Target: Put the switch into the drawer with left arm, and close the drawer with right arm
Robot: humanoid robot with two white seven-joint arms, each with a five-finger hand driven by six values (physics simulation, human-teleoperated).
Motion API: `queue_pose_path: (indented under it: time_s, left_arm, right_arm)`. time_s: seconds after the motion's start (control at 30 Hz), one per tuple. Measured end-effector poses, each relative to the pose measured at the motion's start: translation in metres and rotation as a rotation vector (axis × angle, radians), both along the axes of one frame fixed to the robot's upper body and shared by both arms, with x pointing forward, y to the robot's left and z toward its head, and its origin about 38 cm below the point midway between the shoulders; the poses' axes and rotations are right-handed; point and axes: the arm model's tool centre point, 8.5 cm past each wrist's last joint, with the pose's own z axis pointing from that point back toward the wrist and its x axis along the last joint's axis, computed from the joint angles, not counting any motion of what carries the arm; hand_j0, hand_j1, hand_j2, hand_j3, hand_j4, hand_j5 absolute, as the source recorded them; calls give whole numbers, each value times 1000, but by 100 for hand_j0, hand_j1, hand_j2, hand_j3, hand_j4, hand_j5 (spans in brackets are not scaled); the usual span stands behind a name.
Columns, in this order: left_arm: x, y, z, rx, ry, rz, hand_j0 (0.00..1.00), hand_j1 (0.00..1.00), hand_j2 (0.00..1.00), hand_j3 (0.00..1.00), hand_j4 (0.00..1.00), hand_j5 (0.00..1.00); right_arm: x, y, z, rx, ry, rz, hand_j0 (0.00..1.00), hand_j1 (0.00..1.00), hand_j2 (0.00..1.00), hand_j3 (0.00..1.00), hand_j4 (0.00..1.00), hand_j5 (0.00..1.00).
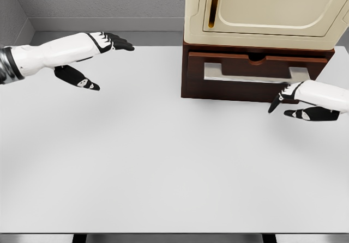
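The dark brown drawer (256, 71) sits under a cream cabinet (262, 14) at the back right of the white table (163, 161). It shows a pale metal handle on its front panel. No switch shows anywhere in the head view. My left hand (108, 64) hovers over the table's far left, fingers stretched out, thumb hanging below, holding nothing. My right hand (280, 108) comes in from the right edge, just in front of the drawer's right end. Its fingers are relaxed and empty.
A grey wall (98, 0) runs behind the table. The cabinet's cream door has a narrow amber slot (215, 3) on its left side. The table's front edge lies near the bottom of the picture.
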Motion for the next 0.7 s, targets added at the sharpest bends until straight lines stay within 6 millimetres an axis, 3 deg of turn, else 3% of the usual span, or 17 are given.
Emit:
queue_pose_path:
  time_s: [0.7]
  left_arm:
    - [-1,-2,1,-1,-2,-5,100,100,100,100,100,100]
  right_arm:
    - [15,-8,-1,-5,-8,-25,60,60,60,60,60,60]
